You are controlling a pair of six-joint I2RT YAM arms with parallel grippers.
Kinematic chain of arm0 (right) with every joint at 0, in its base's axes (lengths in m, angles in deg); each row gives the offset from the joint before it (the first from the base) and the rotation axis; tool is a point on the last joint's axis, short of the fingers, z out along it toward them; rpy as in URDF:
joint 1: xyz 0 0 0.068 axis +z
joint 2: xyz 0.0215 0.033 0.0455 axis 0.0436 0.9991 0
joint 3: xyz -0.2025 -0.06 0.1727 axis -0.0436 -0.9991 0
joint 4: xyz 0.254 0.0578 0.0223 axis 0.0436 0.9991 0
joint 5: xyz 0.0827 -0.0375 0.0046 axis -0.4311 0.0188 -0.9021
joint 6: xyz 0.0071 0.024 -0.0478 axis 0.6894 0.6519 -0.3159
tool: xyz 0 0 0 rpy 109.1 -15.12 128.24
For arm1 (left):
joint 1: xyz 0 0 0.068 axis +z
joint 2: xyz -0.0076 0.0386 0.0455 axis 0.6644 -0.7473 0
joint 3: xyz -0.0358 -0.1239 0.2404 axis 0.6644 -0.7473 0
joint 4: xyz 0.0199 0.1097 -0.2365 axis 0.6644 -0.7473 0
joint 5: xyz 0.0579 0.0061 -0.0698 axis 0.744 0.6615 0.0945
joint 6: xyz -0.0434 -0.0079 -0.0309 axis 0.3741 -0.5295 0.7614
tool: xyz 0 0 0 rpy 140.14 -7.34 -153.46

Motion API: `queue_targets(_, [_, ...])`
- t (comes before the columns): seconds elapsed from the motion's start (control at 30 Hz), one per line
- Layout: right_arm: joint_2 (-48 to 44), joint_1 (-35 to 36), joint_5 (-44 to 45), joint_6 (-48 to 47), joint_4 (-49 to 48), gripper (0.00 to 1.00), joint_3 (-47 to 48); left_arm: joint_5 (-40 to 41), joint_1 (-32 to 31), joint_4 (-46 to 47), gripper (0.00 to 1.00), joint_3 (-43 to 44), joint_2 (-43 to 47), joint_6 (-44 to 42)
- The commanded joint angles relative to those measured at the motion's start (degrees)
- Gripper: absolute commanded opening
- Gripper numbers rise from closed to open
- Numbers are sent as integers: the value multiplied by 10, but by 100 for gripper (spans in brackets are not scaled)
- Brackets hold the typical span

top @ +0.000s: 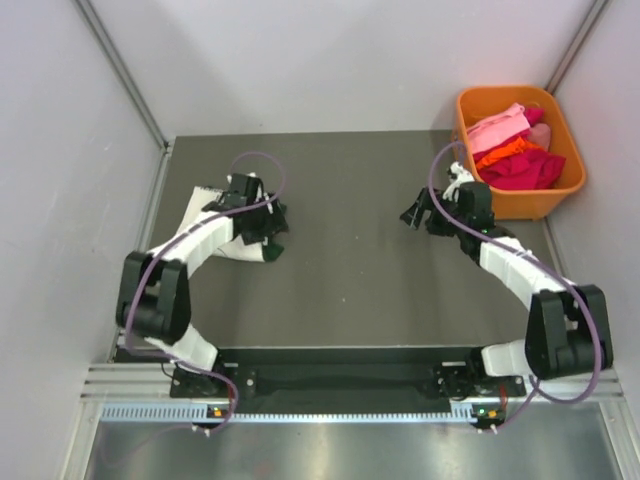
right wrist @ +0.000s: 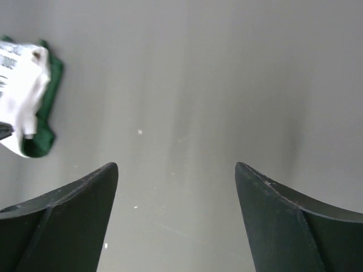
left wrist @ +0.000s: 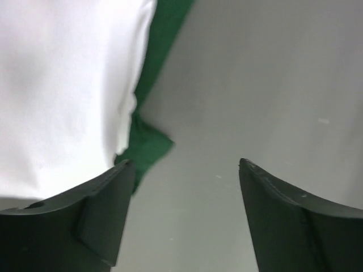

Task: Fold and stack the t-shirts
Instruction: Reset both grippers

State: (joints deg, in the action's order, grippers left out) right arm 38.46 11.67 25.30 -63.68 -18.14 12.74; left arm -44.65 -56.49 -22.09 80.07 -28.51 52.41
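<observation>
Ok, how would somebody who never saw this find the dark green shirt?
Start at the dark grey table and go to its left side, where the left gripper is. A cream-white cloth t-shirt lies there, and the dark green cloth t-shirt is underneath, only its edges peeking out. No other cloth is green; the orange basket's clothes are pink and red.

walls: pale grey panel walls [top: 300,60] on three sides | surface: dark grey tabletop [top: 350,290], matte | far-right corner: orange plastic bin [top: 528,206] | light: soft, even
</observation>
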Motion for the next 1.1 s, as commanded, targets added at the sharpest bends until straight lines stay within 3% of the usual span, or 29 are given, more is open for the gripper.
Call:
queue_targets(0.0, [-85,4,24,-6,11,85,-5,-9,-18,64,80,-35,116,-3])
queue_targets(0.03, [-119,5,24,-8,11,88,-15,-5,-24,72,83,-52,138,-1])
queue_targets(0.07, [-138,7,25,-15,29,91,-21,2,-37,85,91,-67,180,6])
queue_targets(0.1, [-159,17,46,-18,36,99,-27,8,-45,95,94,-103,202,8])
queue_targets(0.13, [-180,25,67,-23,45,100,-42,18,-50,103,98,-120,223,11])
queue_targets(0.23, [-293,59,151,-59,64,100,-86,30,-67,137,99,-197,304,19])
queue_targets(0.47, [-479,66,170,-77,57,100,-205,40,-69,281,99,-397,475,-66])
queue_targets(0.73, [-513,66,194,-29,-20,100,-311,118,-69,266,99,-469,560,-45])
queue_targets(1.07, [-559,66,184,-29,-20,100,-330,116,-70,280,98,-480,575,-44])
